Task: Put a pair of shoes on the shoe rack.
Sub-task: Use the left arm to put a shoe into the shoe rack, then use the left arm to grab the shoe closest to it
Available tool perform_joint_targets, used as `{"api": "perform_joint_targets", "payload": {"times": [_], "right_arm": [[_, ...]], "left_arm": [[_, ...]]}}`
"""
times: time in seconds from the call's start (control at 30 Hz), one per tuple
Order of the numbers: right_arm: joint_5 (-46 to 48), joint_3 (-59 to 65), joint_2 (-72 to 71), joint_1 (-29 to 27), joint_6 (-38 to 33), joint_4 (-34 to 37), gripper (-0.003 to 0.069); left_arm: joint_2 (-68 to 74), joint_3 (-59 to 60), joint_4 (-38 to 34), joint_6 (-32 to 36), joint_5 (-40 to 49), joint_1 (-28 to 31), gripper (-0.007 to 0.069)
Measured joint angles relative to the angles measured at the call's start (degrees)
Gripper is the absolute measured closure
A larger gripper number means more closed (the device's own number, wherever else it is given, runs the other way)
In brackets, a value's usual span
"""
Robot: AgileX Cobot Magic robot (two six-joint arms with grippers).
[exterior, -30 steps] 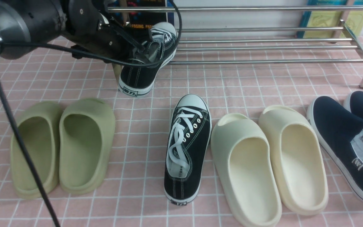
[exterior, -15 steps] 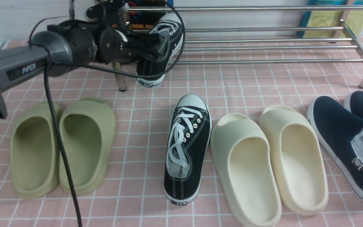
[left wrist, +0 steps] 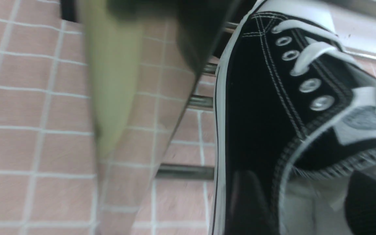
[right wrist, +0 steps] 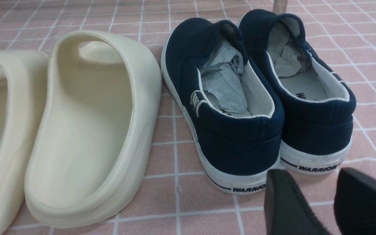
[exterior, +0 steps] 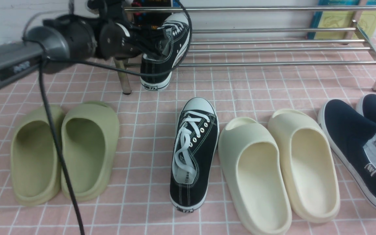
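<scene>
Left gripper (exterior: 156, 45) sits at collar of first sneaker (exterior: 173, 52); blurred, I cannot tell whether it clamps or stands free.

Front view: first sneaker leans toe-up on shoe rack (exterior: 273, 49) lower bars at left end, heel hanging off front beside rack leg (exterior: 122, 76). I see second sneaker (exterior: 194, 150) on pink tiled surface (exterior: 148, 107), between green slides (exterior: 65, 153) and cream slides (exterior: 279, 169).

Left wrist view: first sneaker's side close up, rack bars behind.

Right wrist view: right gripper (right wrist: 330, 209) fingers apart, empty, near navy slip-ons (right wrist: 256, 98).

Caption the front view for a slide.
Left pincer at a black sneaker tilted toe-up at the left end of the shoe rack; its mate on the floor between green slides and cream slides.
</scene>
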Motion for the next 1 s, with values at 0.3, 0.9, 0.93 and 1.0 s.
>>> {"api": "perform_joint_targets", "payload": {"times": [0.3, 0.9, 0.93, 1.0], "right_arm": [[0.0, 0.0, 0.0, 0.0, 0.0, 0.0, 0.0416], [0.0, 0.0, 0.0, 0.0, 0.0, 0.0, 0.0416], [0.0, 0.0, 0.0, 0.0, 0.0, 0.0, 0.0416], [0.0, 0.0, 0.0, 0.0, 0.0, -0.1, 0.0416]], "left_arm": [[-12.1, -0.2, -1.8, 7.1, 31.8, 0.0, 0.009], [-12.7, 23.6, -14.3, 16.3, 27.0, -17.7, 0.0099], [-12.3, 23.7, -11.7, 13.4, 25.1, -17.7, 0.0124], [-11.5, 23.7, -7.8, 10.1, 23.6, -17.7, 0.0169]]}}
